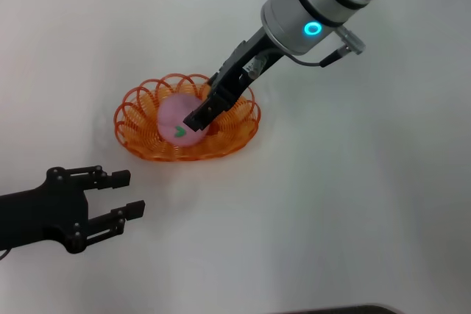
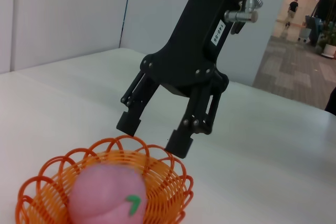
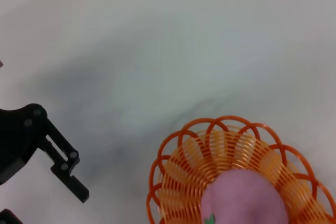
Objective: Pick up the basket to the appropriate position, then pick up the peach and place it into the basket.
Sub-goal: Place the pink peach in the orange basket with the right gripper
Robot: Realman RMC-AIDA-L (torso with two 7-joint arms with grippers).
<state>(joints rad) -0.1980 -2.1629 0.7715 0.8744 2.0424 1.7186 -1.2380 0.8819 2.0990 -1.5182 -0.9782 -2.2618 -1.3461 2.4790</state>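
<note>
The orange basket (image 1: 135, 112) stands on the white table (image 1: 353, 204), left of centre. The pink peach (image 1: 174, 114) with its green leaf mark lies inside it. My right gripper (image 1: 203, 120) reaches down from the upper right and hovers just over the basket. In the left wrist view the right gripper (image 2: 152, 135) is open, its fingers apart above the basket and clear of the peach (image 2: 102, 195). My left gripper (image 1: 130, 193) rests open near the table's front left, a short way from the basket.
The right wrist view shows the basket (image 3: 176, 163), the peach (image 3: 244, 198) and the left gripper (image 3: 58, 156) beside them on the table. A white wall panel (image 2: 68, 14) stands behind the table.
</note>
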